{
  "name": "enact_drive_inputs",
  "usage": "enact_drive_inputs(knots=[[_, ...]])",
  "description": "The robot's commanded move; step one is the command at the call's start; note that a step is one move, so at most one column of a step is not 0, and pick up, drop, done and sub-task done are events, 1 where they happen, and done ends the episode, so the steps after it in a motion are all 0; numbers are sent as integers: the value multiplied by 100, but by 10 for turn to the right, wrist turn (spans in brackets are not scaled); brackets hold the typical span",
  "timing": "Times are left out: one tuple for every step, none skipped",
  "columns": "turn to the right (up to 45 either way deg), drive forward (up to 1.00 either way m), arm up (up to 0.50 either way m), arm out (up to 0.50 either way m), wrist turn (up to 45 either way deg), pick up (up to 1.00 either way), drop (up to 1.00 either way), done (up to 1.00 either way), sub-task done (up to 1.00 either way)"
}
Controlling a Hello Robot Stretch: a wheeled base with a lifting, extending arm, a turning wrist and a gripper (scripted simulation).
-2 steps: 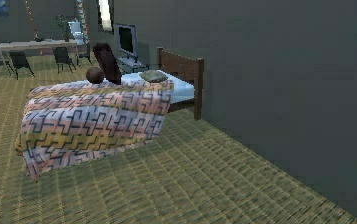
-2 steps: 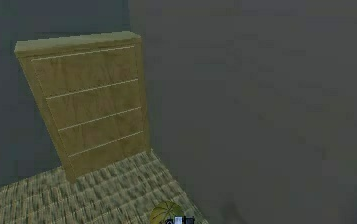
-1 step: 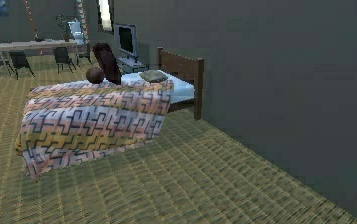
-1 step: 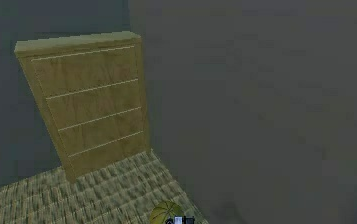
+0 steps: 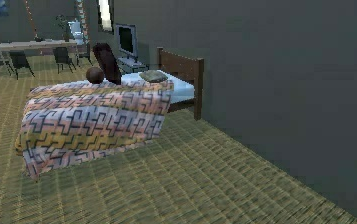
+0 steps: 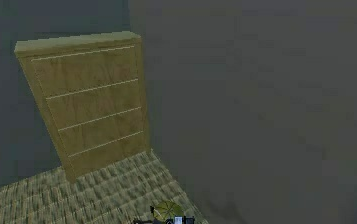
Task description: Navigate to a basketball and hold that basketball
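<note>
On the bed (image 5: 96, 120), at the forward view's left of middle, a round brown-orange basketball (image 5: 93, 74) rests on top of the patterned quilt (image 5: 86, 125), near the far edge of the covered part. Being round, it has no long axis and points no way that can be told, and its seams are too small to make out. Just to its right in that view a dark brown slab (image 5: 106, 62) leans upright; what it is cannot be told. Farther right lie a pale pillow (image 5: 154, 76) and the wooden headboard (image 5: 182, 72), which stands against a dark grey wall (image 5: 286, 80). Behind the bed stands a dark screen (image 5: 126, 40), and at the far left a table (image 5: 26, 44) with dark chairs (image 5: 20, 62) around it. Woven tan floor (image 5: 206, 180) lies between the camera and the bed.

Off to the arm side a tan chest of drawers (image 6: 86, 100) stands against the wall, well apart from the gripper (image 6: 158, 213), which just peeps above the bottom edge beside its white squares (image 6: 182, 218). So little of it shows that its grip cannot be told, nor whether it holds anything
</note>
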Motion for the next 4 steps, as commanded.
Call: enact_drive_inputs(knots=[[0, 0, 0, 0, 300, 0, 0, 0, 0], [0, 0, -30, 0, 0, 0, 0, 0, 0], [0, 0, 0, 0, 0, 100, 0, 0, 0], [0, 0, 10, 0, 0, 0, 0, 0, 0]])
